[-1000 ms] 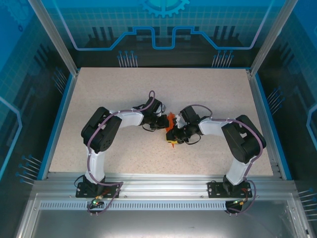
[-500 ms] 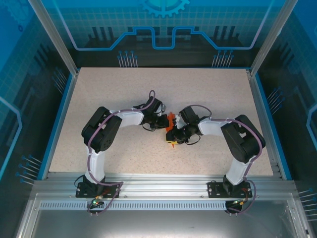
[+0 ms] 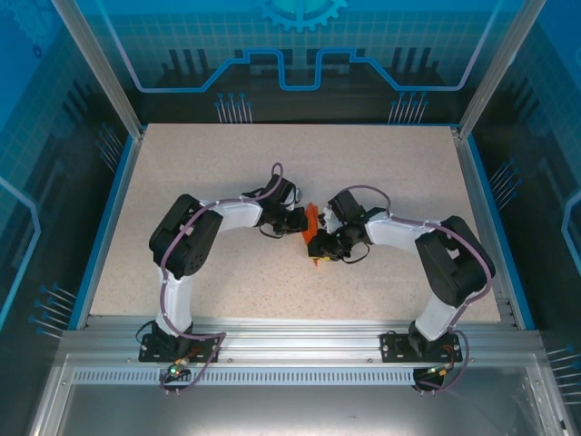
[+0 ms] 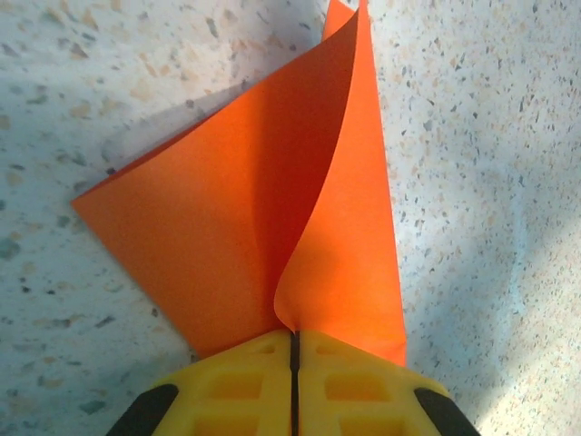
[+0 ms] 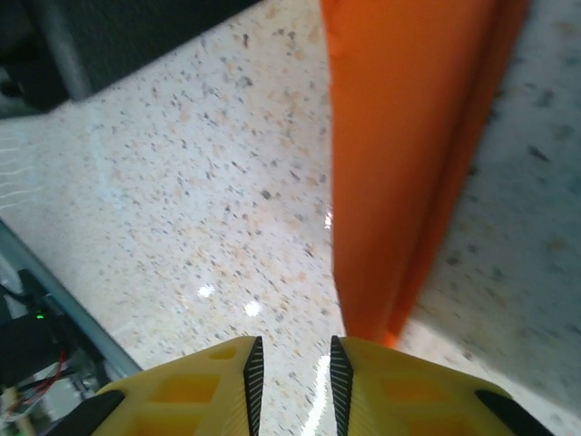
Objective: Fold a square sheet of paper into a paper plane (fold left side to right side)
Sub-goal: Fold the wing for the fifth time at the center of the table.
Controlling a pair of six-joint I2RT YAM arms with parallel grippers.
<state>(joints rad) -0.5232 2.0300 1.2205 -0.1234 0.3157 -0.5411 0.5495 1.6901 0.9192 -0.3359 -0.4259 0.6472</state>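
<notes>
Near the middle of the speckled beige table [image 3: 227,163], the thin orange-red square sheet of paper [image 4: 227,209], half folded, is pinched at its edge by the left claw [image 4: 295,363], while the slightly spread right claw [image 5: 292,363] holds nothing; light and floppy, the sheet seems best gripped at corners.

Paper [image 3: 311,223] at table [image 3: 227,173] centre

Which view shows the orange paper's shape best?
Left wrist: nearly the whole orange paper, a flap curling up, pinched in the shut left gripper. Right wrist gives a narrow band of it beside the open right gripper; top external, a small orange patch between the grippers.
</notes>
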